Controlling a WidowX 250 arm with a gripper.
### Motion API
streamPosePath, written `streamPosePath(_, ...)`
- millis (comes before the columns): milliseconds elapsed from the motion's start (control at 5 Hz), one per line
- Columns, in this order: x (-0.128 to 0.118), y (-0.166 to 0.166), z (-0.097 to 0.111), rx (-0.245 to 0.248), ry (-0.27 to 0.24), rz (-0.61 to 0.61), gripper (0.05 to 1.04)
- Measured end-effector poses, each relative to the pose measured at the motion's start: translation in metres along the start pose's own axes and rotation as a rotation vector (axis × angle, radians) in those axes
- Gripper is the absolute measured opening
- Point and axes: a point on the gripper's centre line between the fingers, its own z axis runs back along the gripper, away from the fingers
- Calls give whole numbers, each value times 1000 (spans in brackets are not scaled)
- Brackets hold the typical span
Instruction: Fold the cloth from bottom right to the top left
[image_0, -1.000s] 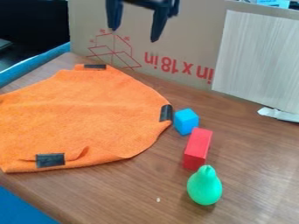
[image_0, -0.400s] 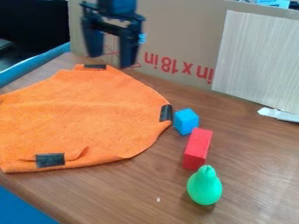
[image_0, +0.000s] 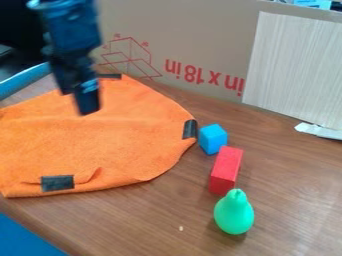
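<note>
Operator: State the position and count of the task item.
Technician: Quantity, one: an orange cloth (image_0: 113, 135). It lies spread over the left part of the worktop (image_0: 287, 200), with a raised crease near its lower left edge.

Operator: Count the markers on the cloth.
Technician: Three dark patches are visible — one at the top edge (image_0: 110, 76), one at the right edge (image_0: 190, 129), one near the lower left edge (image_0: 57, 183).

Operator: Report the gripper.
Technician: Quantity, one: a black gripper (image_0: 81, 102). It hangs in front of the upper left part of the cloth, as seen by the camera. It is open; its outline is blurred.

Operator: List the adjacent objects.
Technician: Three. One blue cube (image_0: 213, 139) sits just beside the right edge of the cloth. One red block (image_0: 226, 170) lies near the cube, toward the camera. One green pear-shaped object (image_0: 234, 212) stands at the near end of the block; contact between these two cannot be confirmed.

Operator: Describe the rear boundary.
Technician: Two panels, both upright: one brown cardboard panel (image_0: 200, 35) with red print, and one pale wood-grain panel (image_0: 294, 65) at the right. One white scrap (image_0: 319, 131) lies by the foot of the pale panel.
</note>
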Motion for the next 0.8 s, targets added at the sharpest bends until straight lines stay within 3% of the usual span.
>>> streamPosePath(200,-28,3,-21,15,-41,-117,1000)
streamPosePath(400,-37,11,-48,77,-7,-144,1000)
streamPosePath(600,-28,18,-74,128,42,-132,1000)
streamPosePath(800,-33,18,-90,180,93,-151,1000)
